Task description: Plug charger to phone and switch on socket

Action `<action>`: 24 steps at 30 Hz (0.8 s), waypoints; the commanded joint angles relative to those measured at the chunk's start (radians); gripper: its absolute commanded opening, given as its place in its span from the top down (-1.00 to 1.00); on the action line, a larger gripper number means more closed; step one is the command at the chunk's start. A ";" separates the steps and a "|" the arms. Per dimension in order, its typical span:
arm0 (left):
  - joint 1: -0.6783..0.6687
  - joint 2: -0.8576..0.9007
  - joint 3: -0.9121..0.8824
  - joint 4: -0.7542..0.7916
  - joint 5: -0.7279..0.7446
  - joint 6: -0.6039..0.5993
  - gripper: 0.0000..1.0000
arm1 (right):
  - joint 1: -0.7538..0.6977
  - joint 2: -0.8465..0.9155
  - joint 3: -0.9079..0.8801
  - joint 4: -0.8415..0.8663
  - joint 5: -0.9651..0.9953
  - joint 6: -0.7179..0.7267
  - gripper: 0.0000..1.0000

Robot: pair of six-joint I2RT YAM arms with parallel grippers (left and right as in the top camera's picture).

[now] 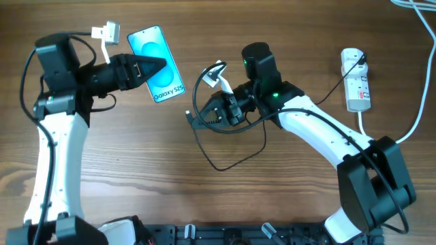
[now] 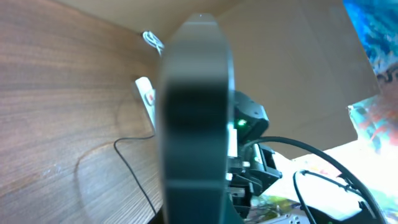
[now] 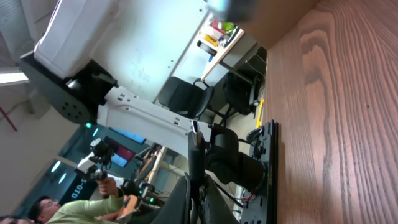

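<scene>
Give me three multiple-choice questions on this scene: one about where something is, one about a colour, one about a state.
1. Where does the power strip lie in the overhead view?
A) far right
B) far left
C) centre

2. What colour is the phone screen?
A) red
B) cyan-teal
C) black

3. How is the left hand?
A) shut
B) wide open
C) out of view

Answers:
1. A, it sits near the right edge.
2. B, the screen glows cyan-teal.
3. A, its fingers meet in a point over the phone.
</scene>
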 commanded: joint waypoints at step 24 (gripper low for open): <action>-0.098 0.043 0.005 -0.023 0.063 -0.088 0.92 | -0.002 -0.044 0.005 0.150 -0.030 0.063 0.91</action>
